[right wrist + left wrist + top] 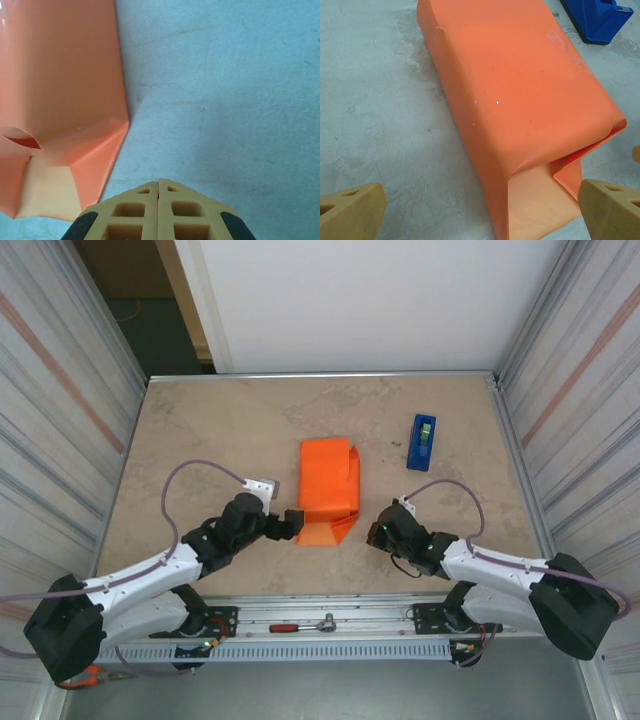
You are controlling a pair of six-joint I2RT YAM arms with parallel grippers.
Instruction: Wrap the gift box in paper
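1. A beige marbled table is enclosed by corrugated metal walls at the sides and a white panel at the far end. On the rail at its near edge a red-handled tool is laid.
2. The left gripper is held well above the table at the near left corner of the paper. Its jaws are spread wide, and nothing is gripped. In the left wrist view one finger is seen over bare table to the left of the sheet. The other finger is just beside the paper's loose near flap; contact cannot be told.
3. The right gripper is set near the paper's near right corner, apart from it. In the right wrist view its fingers are pressed together, with nothing between them.
4. The paper lies at the middle of the table, folded over into a rounded sleeve, with its near end open and creased.
5. Farther back and to the right, well apart from the paper, a blue tape dispenser is placed.
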